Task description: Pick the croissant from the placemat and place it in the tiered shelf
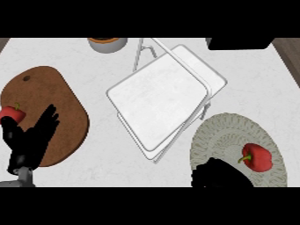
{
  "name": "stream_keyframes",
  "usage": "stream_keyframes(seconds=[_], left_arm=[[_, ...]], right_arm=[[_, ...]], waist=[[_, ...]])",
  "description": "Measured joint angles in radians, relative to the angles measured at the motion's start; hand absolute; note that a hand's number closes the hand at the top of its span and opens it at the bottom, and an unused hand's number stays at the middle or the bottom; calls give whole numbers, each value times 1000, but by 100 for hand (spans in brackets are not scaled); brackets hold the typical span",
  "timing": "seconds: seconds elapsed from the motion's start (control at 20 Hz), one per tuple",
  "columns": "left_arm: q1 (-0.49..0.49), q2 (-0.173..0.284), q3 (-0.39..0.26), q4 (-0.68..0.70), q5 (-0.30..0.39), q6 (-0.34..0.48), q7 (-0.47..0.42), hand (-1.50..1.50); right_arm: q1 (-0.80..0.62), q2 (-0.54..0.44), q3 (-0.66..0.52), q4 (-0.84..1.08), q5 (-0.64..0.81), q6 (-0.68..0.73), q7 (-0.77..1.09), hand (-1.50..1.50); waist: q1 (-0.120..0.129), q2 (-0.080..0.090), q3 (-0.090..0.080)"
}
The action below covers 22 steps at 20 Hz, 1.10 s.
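Right hand [218, 175] at lower edge, over near rim of round grey placemat [225, 132]; finger state cannot tell. Red pepper [258, 157] lies on placemat; no croissant visible. Left hand [30, 136] open, fingers straight, over brown cutting board [55, 94], beside second red pepper [11, 115]. White tiered shelf [162, 99] at centre. No readable writing.

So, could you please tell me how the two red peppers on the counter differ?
The left red pepper lies on the brown cutting board, beside the left hand; the right red pepper lies on the round grey placemat. The left one looks smaller and is partly hidden by the hand. Both are red with green stems.
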Motion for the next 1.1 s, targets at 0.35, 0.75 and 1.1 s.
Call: stream_keyframes(seconds=[0.35, 0.75, 1.1], left_arm=[[10, 0, 5, -3, 0, 3, 6, 0], [-18, -7, -5, 2, -9, -1, 12, 0], [-36, -16, -18, 4, -14, -6, 16, 0]], right_arm=[[132, 126, 35, -476, -144, 151, 205, 150], [60, 270, 19, -636, -182, 335, 493, 150], [-156, 299, -39, -631, -209, 352, 729, 150]], waist=[[-13, 7, 19], [17, 20, 21], [43, 27, 21]])
